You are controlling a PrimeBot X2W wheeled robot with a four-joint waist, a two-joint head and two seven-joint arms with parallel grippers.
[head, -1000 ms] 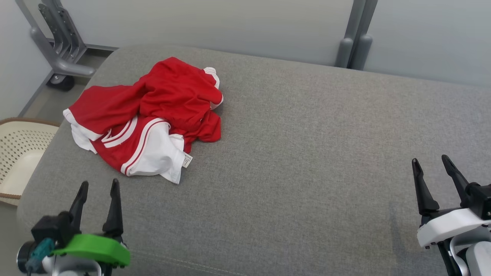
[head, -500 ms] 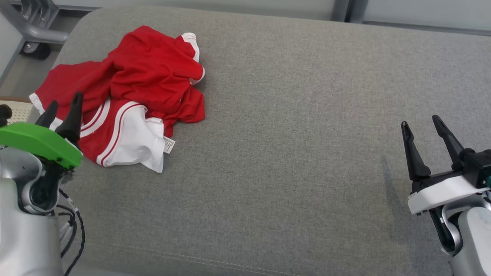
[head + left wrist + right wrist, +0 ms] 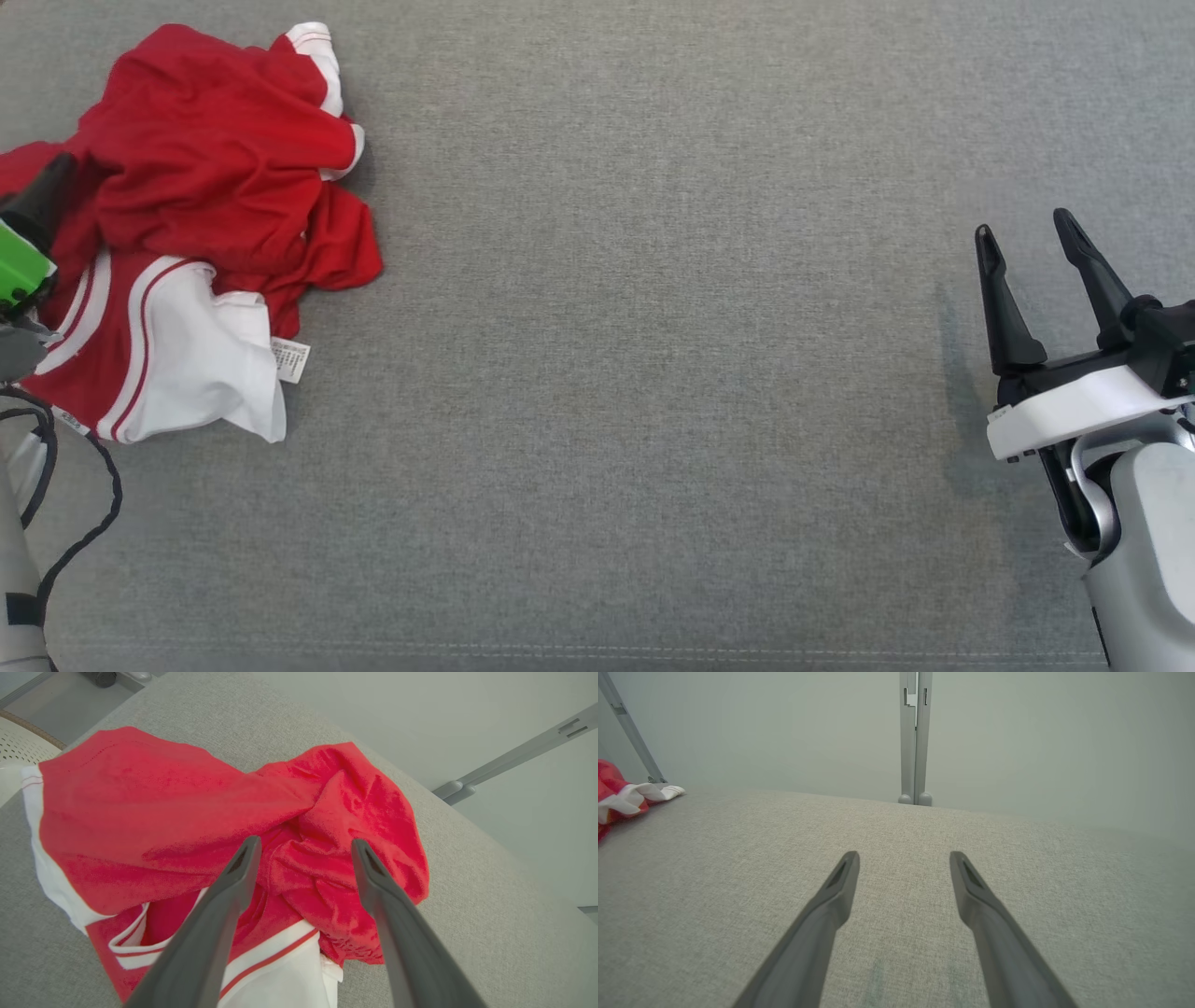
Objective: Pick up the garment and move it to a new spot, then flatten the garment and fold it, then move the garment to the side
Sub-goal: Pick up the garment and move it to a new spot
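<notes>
At the far left, the left gripper (image 3: 304,843) hangs over the heap with its two dark fingers spread apart and nothing between them. In the wrist view they straddle a bunched red ridge. The garment (image 3: 215,168), a red sports jersey with white trim and white panels, lies crumpled at the left end of the grey upholstered cushion (image 3: 653,420). It is folded over itself, with a care label (image 3: 290,359) poking out at its near right edge. It looks light, limp and a little slick, so it should drape and slide rather than hold any shape, and a pinch on a single layer may leave the rest trailing. The raised red ridge under the fingers seems the readiest hold, thick enough to clamp. A hem or white-banded sleeve edge would likely serve better for spreading. Across bare cushion, well apart from the cloth, the right gripper (image 3: 1023,227) hovers with fingers likewise parted and empty.
</notes>
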